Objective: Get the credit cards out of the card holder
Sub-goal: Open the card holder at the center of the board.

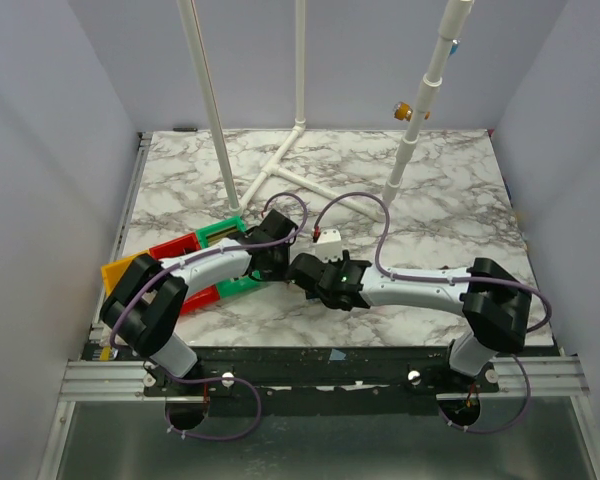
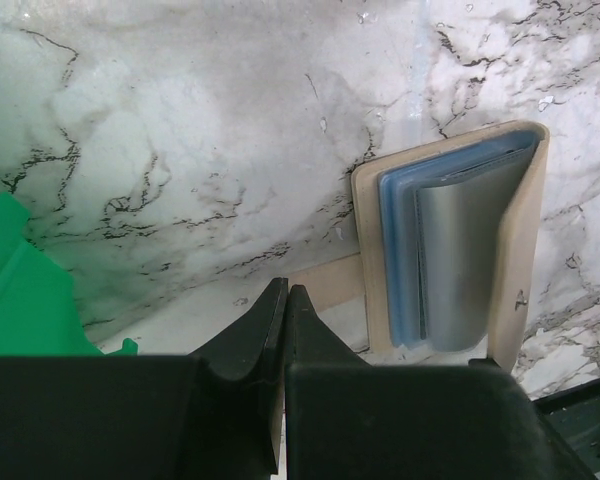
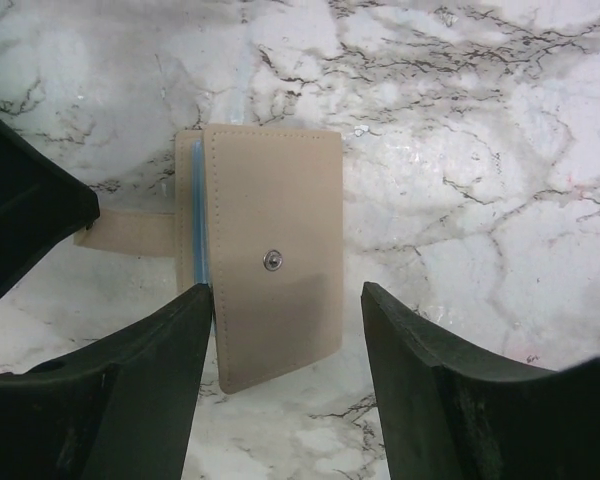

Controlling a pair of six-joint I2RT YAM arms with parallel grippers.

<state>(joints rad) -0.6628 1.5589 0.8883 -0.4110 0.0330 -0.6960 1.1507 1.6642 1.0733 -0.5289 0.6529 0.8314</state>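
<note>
- The card holder [image 3: 270,200] lies flat on the marble counter [image 3: 460,150], tan back with its snap stud facing up in the right wrist view.
- The credit cards [image 2: 398,250] sit inside the holder. Its pale blue plastic sleeves show stacked beside a grey, curved one, and a thin blue line shows along the holder's side from the right wrist.
- The left fingers [image 2: 250,340] are pressed together, pinching the end of the holder's tan strap [image 3: 130,232].
- The right fingers [image 3: 150,380] stand apart, straddling the holder's near end. One tip is at the holder's card-side edge and the other is clear of it.
- A green bin [image 2: 20,280] sits just beside the left fingers. In the top view it adjoins a red bin [image 1: 175,247] and a yellow bin [image 1: 115,272].
</note>
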